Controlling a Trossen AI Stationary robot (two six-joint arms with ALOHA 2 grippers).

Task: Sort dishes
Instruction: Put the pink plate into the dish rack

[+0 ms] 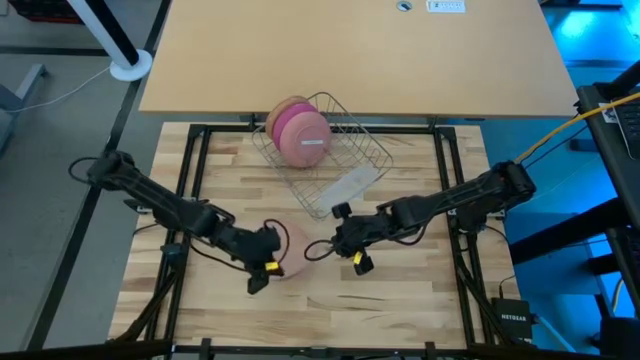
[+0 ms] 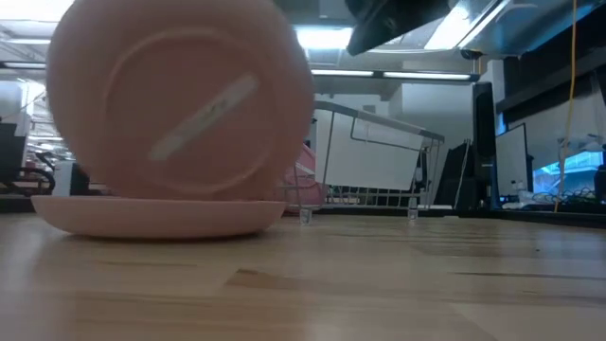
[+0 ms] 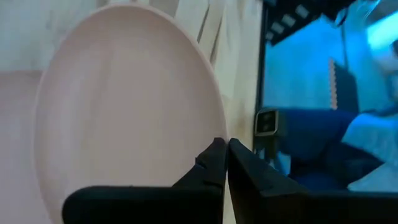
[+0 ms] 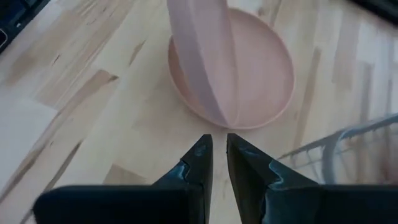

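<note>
plate (image 4: pixel 205 56) stands on edge in a flat one (image 4: pixel 261 81), pinched by closed left gripper (image 1: pixel 262 262) to lift it out; right gripper (image 1: pixel 350 250) nearly shut, empty.

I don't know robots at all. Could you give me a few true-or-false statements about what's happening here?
1. The left tool grips a pink plate by its rim. True.
2. That plate lies flat on the table. False: it stands on edge over a second pink plate, which lies flat.
3. The right tool holds a plate too. False: it is shut on nothing, near the two plates.
4. The wire rack already has dishes in it. True.
5. The rack is tipped over on its side. False: it sits upright.
</note>
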